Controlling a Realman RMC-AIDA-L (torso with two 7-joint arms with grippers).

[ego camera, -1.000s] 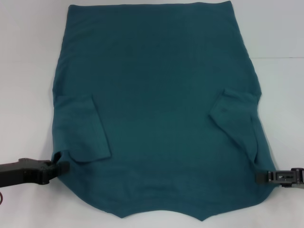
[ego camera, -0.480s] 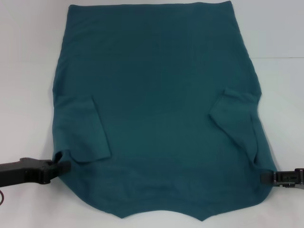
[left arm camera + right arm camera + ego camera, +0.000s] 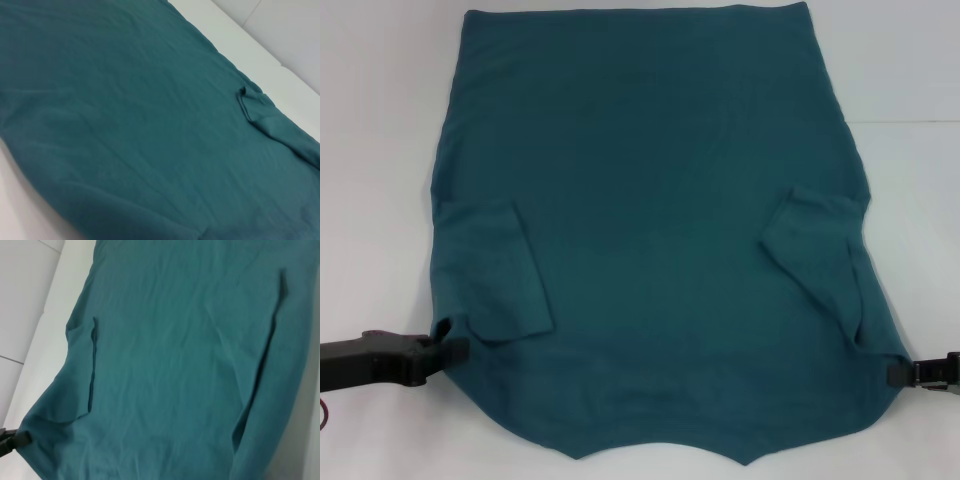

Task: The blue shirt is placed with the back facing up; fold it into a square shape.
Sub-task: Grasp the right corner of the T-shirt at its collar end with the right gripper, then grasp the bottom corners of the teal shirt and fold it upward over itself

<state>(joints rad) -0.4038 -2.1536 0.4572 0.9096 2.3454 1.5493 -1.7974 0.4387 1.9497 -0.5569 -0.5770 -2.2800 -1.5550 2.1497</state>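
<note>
White table (image 3: 380, 150), plain and bright. Blue shirt (image 3: 650, 200) spread flat across the middle of it, back up, hem at the far end and collar end near the robot. Left sleeve (image 3: 490, 275) and right sleeve (image 3: 815, 250) both tucked in on top of the body.

Left gripper (image 3: 450, 350) low at the near left edge, same spot as a second ago. Looks pinched shut on the cloth, going by the little pucker right at its tip.

Right gripper (image 3: 898, 372) at the near right edge, but now further out to the side than a moment back. Shirt edge there dragged out with it into a small point, but still closing on the fabric, not clamped yet.

Reads like getting a grip on the shoulder line before lifting. No real fold across the body yet, so still early days. Worth watching that the right pull doesn't skew the whole shirt.
</note>
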